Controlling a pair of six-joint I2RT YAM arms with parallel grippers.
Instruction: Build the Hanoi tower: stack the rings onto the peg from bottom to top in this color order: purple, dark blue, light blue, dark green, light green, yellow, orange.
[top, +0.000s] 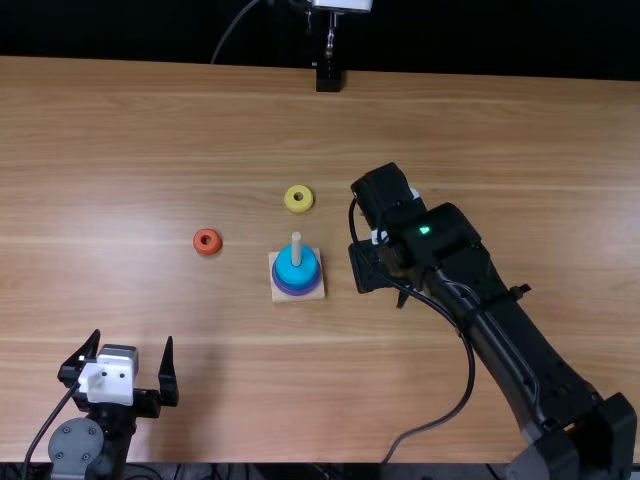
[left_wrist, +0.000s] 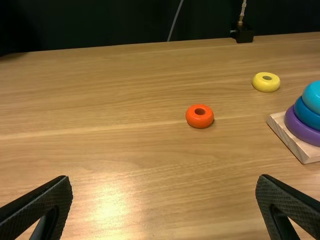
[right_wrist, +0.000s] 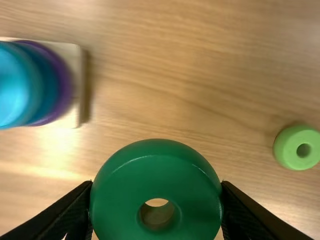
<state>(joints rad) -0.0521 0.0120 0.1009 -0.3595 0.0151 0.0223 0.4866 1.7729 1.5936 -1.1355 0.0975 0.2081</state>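
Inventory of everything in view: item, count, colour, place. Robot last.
Table: 1, light brown, centre
Base: 1, pale wood, mid-table
Peg: 1, pale wood, on base
Stacked rings: 3, purple, dark blue, light blue, upward on peg
Loose rings: 3, orange, yellow, light green, on table
Held ring: 1, dark green, in right hand
Mount: 1, black, far edge
Arms: 2, mostly black, left and right
Left hand: 1, black, open, near edge
Right hand: 1, black, right of base

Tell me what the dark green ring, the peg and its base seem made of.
The dark green ring is glossy, with a thin bright reflection curving over it: plastic or painted wood. The peg looks like bare wood, pale and uncoloured. The base looks like plain matte wood, with faint grain.
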